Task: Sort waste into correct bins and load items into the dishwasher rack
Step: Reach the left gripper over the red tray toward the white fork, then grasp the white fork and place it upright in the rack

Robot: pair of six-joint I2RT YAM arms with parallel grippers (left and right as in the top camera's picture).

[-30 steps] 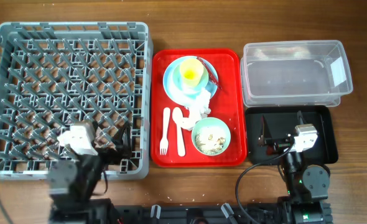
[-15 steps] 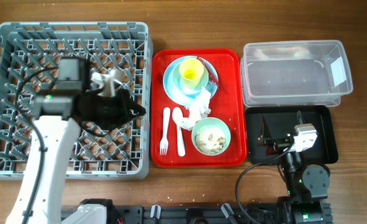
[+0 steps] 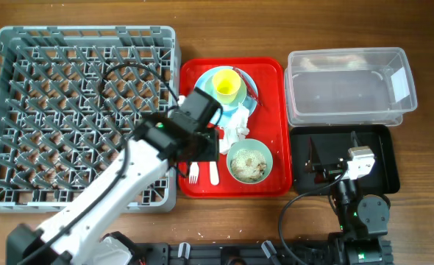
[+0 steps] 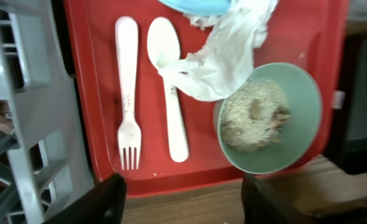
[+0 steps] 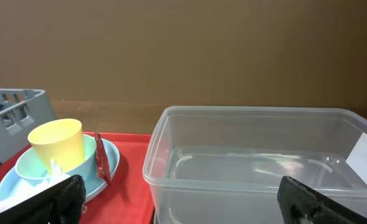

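Note:
My left gripper (image 3: 204,145) is open and empty, hovering over the white fork (image 4: 127,93) and spoon (image 4: 168,87) on the red tray (image 3: 270,73). The crumpled napkin (image 4: 224,53) drapes from the light blue plate (image 3: 202,92) onto the pale green bowl (image 4: 295,99), which holds rice scraps (image 4: 252,115). The yellow cup (image 3: 228,86) stands in a small blue bowl (image 5: 31,165) on the plate, with the red wrapper (image 5: 102,158) beside it. My right gripper (image 3: 321,168) is open, resting over the black tray (image 3: 385,158), facing the clear tub (image 5: 264,168).
The grey dishwasher rack (image 3: 84,33) fills the left of the table and holds nothing. The clear tub (image 3: 349,85) sits behind the black tray at the right. The left arm crosses the rack's front right corner.
The left arm swung from above the rack to the right, over the fork and spoon on the red tray. The right arm has not moved.

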